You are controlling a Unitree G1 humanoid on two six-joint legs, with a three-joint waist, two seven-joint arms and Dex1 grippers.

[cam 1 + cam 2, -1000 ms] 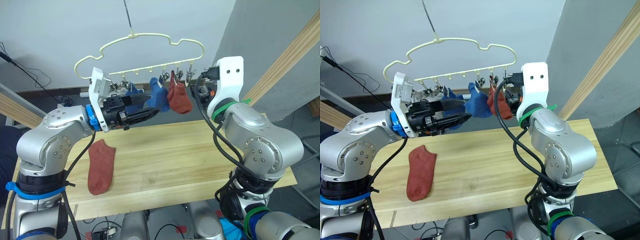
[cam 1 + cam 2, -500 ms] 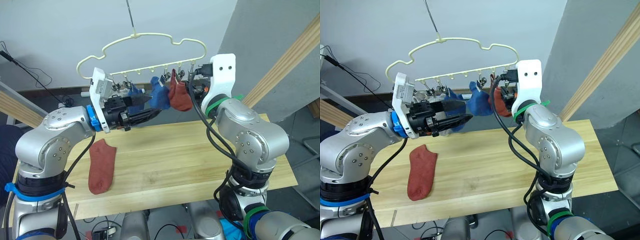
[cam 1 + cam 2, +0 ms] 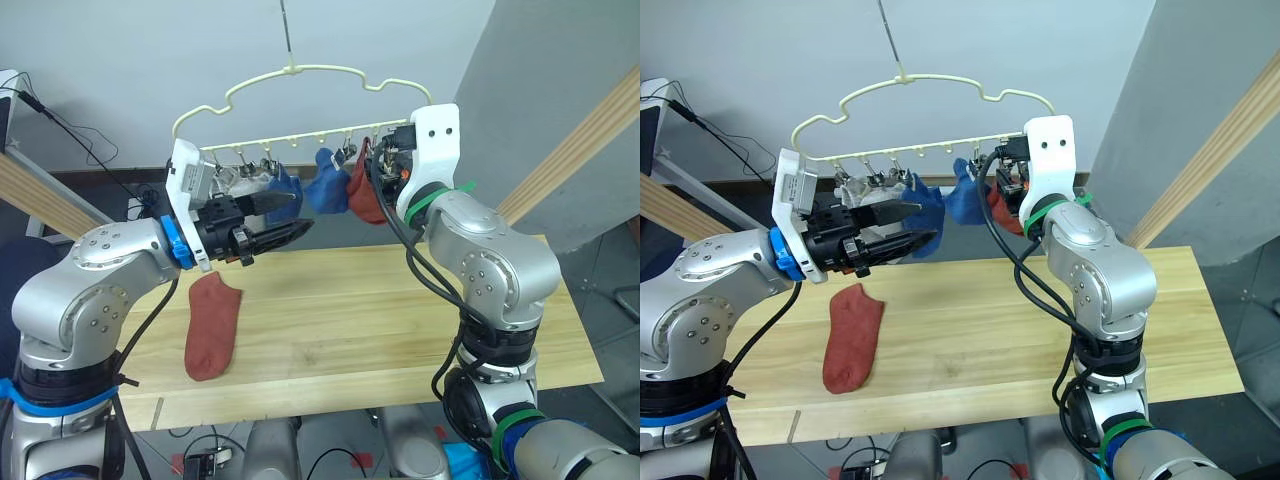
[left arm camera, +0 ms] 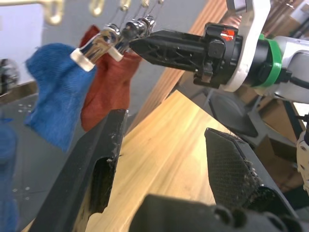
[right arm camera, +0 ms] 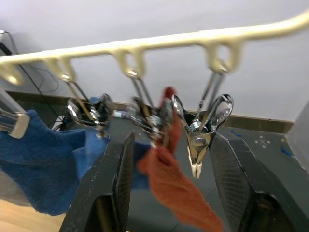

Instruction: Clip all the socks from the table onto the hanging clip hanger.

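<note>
Head views:
Clip hanger (image 3: 300, 75): It is pale yellow and shaped like a cloud. It hangs above the far side of the tabletop (image 3: 350, 320), with a row of silver clips under it.
Hanging socks: Two blue socks hang from the clips, one (image 3: 283, 190) nearer the left arm and one (image 3: 328, 192) in the middle. A red hanging sock (image 3: 362, 198) is clipped next to them on the right. A bit of grey cloth (image 3: 858, 186) shows at the clips behind the left claw, but what it is cannot be told.
Sock on the wood: One red sock (image 3: 212, 325) lies flat on the left part of the tabletop, well apart from both claws.
Left claw (image 3: 290, 228): It is up in the air, in front of the left blue sock. Its fingers are spread and hold nothing.
Right claw (image 3: 382, 172): It is lifted up to the right end of the clip row, just beside the red hanging sock.

Left wrist view:
Left claw (image 4: 166, 145): The two black fingers stand apart with nothing between them. Past them hang a blue sock and the red one, and the right claw points at the clips.

Right wrist view:
Right claw (image 5: 169, 164): Its fingers are apart and grip nothing. An empty silver clip (image 5: 200, 133) hangs between them, with the red hanging sock just beside it.
</note>
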